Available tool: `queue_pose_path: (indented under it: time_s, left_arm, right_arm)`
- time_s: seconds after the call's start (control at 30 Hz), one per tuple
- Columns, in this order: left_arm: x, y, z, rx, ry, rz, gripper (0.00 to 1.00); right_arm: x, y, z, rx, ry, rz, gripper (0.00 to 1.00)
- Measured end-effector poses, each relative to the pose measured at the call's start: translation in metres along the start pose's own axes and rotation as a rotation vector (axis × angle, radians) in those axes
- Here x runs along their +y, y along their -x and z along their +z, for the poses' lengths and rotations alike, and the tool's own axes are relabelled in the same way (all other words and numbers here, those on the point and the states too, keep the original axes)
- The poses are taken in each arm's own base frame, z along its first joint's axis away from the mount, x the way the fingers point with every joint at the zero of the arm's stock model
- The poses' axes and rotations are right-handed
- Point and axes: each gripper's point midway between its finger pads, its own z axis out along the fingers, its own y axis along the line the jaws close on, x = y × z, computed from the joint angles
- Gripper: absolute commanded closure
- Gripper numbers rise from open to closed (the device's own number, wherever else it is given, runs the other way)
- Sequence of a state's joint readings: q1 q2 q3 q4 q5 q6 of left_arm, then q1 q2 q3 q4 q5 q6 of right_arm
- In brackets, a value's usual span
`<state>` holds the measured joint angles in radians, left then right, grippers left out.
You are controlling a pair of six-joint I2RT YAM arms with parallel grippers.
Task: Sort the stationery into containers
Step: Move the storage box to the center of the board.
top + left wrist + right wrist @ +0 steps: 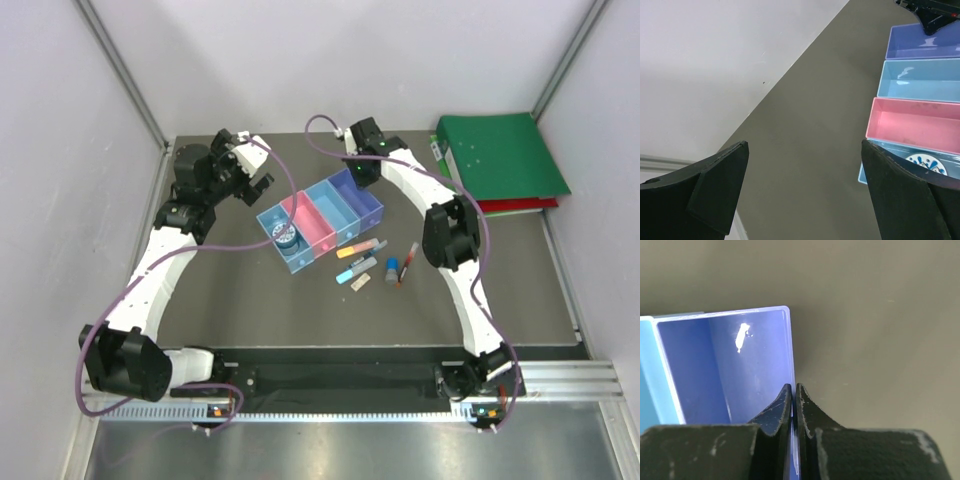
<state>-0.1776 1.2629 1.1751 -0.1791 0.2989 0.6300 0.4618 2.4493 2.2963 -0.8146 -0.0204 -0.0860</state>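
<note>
**Left fingers spread wide, right fingers pinched on the purple bin**

At the left of the bench (pixel 230 300), the left fingers (pixel 720 180) are spread far apart and hold nothing. They hang above bare surface just left of the row of bins.

The four bins sit side by side in a slanted row near the middle. The blue bin (pixel 297 258) is nearest the arms' bases, followed by the pink bin (pixel 312 224), the light-blue bin (pixel 336 211) and the purple bin (pixel 364 203). A round blue disc (pixel 287 238) lies inside the blue bin. The other three show nothing in them.

The rest of the stationery lies loose on the bench just in front of the bins. The orange-yellow highlighter (pixel 356 249) is closest to them, with the light-blue marker (pixel 357 269) just below it. To their right are the small blue cylinder (pixel 392 268) and then the red pen (pixel 409 260).

The right fingers (pixel 775 412) are closed tight on the thin side wall of the purple bin, near its far corner, with the rim caught between the two tips.

Green binders (pixel 500 155) lie stacked at the far right corner.
</note>
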Motion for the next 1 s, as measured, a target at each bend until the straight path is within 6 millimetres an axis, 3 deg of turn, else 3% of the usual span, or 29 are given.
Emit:
queue_pose_path:
  time_s: [0.5, 0.73, 1.0]
  left_arm:
    - [-0.002, 0.000, 0.001, -0.005, -0.008, -0.002, 0.01]
    - [-0.003, -0.001, 0.001, -0.002, -0.011, 0.001, 0.01]
    - [-0.003, 0.000, 0.000, -0.006, -0.018, 0.003, 0.01]
  right_arm:
    - [-0.042, -0.011, -0.007, 0.004, -0.264, 0.067, 1.00]
    - [-0.056, -0.025, -0.016, 0.020, -0.345, 0.155, 1.00]
    - [-0.086, -0.038, -0.024, 0.036, -0.422, 0.227, 1.00]
